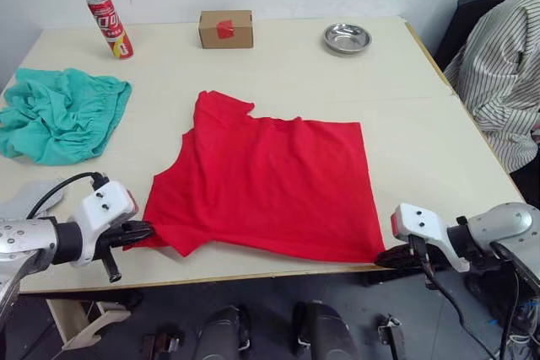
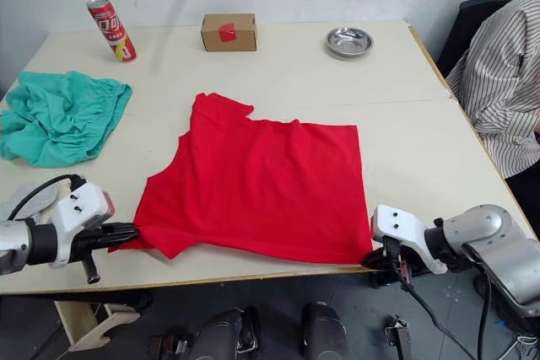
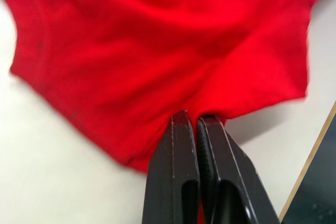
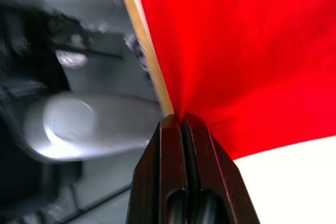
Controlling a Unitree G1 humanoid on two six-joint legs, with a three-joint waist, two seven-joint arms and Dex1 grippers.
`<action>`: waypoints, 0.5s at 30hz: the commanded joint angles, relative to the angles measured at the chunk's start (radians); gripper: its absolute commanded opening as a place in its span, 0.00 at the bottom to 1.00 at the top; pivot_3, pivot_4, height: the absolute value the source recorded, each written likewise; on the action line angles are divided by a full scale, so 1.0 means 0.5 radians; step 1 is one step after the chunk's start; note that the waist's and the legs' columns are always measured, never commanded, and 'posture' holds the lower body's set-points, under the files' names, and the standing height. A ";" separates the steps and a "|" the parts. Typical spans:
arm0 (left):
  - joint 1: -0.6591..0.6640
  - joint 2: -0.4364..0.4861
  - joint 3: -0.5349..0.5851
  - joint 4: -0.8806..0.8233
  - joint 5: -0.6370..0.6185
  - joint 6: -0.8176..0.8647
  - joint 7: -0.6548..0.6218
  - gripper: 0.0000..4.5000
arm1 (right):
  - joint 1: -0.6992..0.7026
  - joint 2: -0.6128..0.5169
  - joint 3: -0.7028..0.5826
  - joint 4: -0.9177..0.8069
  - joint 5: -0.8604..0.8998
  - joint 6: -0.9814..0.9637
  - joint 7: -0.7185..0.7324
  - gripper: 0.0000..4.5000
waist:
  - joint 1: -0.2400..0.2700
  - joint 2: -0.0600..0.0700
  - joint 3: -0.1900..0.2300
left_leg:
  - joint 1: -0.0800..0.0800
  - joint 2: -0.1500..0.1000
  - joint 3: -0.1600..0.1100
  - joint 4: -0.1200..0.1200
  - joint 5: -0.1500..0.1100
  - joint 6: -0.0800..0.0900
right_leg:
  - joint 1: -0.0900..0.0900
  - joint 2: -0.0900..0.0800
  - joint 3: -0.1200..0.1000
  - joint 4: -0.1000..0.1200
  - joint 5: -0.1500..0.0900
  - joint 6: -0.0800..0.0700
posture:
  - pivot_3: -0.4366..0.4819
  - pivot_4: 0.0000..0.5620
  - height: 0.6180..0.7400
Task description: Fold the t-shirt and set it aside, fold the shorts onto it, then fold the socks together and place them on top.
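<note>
At the near edge of the table (image 1: pixel 405 137), the left gripper (image 1: pixel 142 232) sits at about 8 o'clock from the table's middle, its two black fingers pinched tight on the near-left corner of the t-shirt (image 1: pixel 270 183); the left wrist view shows the red cloth caught between the closed fingers (image 3: pixel 178 156). The right gripper (image 1: pixel 390 255) is at about 5 o'clock, right at the table's front edge, its fingers clamped on the shirt's near-right corner, and the right wrist view shows the cloth gathered into the closed fingertips (image 4: pixel 170 145) beside the wooden edge. The t-shirt lies spread flat across the centre of the table, with one sleeve pointing toward 11 o'clock. Two light grey socks (image 1: pixel 29 197) lie at 9 o'clock near the left edge, just behind the left arm. The shorts (image 1: pixel 63 113) lie in a crumpled heap at about 10 o'clock, well apart from the shirt. Along the far side, a red can (image 1: pixel 110 26) stands at 11 o'clock, a small cardboard box (image 1: pixel 226 29) with a red mark on its front stands closed near 12 o'clock, so any contents cannot be told, and a shallow metal bowl (image 1: pixel 347 38) at 1 o'clock shows a bare shiny bottom. A person in a striped shirt (image 1: pixel 506 73) sits at 2 o'clock beyond the right edge.
</note>
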 commanded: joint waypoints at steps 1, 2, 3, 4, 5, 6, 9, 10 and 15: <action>0.016 0.058 -0.020 -0.094 -0.093 0.120 -0.069 0.01 | 0.027 0.000 -0.092 -0.035 0.042 0.003 -0.042 0.00 | -0.002 0.000 0.000 | 0.000 0.000 0.000 0.000 0.000 0.000 | 0.001 0.001 0.000 0.000 0.000 0.000 | 0.48 0.27 1.00; 0.037 0.087 -0.012 -0.078 -0.075 0.095 -0.102 0.01 | 0.040 -0.004 -0.105 0.003 0.028 -0.041 -0.037 0.00 | -0.001 0.000 0.000 | 0.000 0.000 0.000 0.001 0.000 0.000 | 0.001 0.001 0.000 0.000 0.000 0.000 | 0.48 0.27 1.00; 0.074 0.124 0.009 -0.054 -0.048 0.044 -0.159 0.01 | 0.057 0.000 -0.130 0.045 0.021 -0.096 -0.025 0.00 | 0.001 0.000 0.000 | 0.000 0.000 0.000 0.001 0.000 0.000 | 0.000 0.002 0.000 0.000 0.000 0.000 | 0.48 0.27 1.00; 0.098 0.148 0.030 -0.025 -0.018 -0.031 -0.210 0.01 | 0.073 0.012 -0.162 0.087 0.024 -0.137 -0.021 0.00 | 0.002 0.000 0.000 | 0.000 0.000 0.000 0.002 0.000 -0.001 | 0.000 0.002 0.000 0.000 0.000 0.000 | 0.48 0.27 1.00; 0.092 0.159 0.047 0.016 -0.001 -0.107 -0.249 0.01 | 0.084 0.027 -0.194 0.137 0.035 -0.165 -0.019 0.00 | 0.002 0.000 0.000 | 0.000 0.001 0.000 0.002 -0.001 -0.001 | 0.000 0.002 -0.001 -0.001 0.000 0.000 | 0.48 0.27 1.00; 0.057 0.161 0.057 0.060 -0.011 -0.168 -0.287 0.01 | 0.092 0.047 -0.222 0.196 0.040 -0.210 -0.016 0.00 | 0.003 0.000 0.000 | 0.000 0.001 0.000 0.002 -0.001 -0.001 | 0.000 0.003 -0.001 -0.001 0.000 0.000 | 0.48 0.27 1.00; -0.074 0.174 0.019 0.196 -0.031 -0.260 -0.352 0.01 | 0.112 0.065 -0.243 0.313 -0.001 -0.326 -0.010 0.00 | 0.011 0.000 0.000 | 0.000 0.001 0.000 0.003 -0.001 -0.002 | 0.001 0.003 -0.001 -0.002 0.000 -0.001 | 0.48 0.27 1.00; -0.116 0.203 -0.027 0.262 0.006 -0.321 -0.391 0.01 | 0.118 0.081 -0.254 0.354 -0.002 -0.352 -0.016 0.00 | 0.014 0.000 0.000 | 0.000 0.001 0.000 0.003 -0.001 -0.001 | 0.001 0.002 -0.001 -0.002 0.000 -0.001 | 0.48 0.27 1.00; -0.409 0.279 -0.308 0.662 0.127 -0.568 -0.576 0.01 | 0.136 0.164 -0.309 0.537 0.038 -0.409 -0.023 0.00 | 0.012 0.000 0.000 | -0.001 0.001 0.001 0.002 -0.001 -0.002 | 0.000 0.003 -0.001 -0.002 0.000 -0.001 | 0.48 0.27 1.00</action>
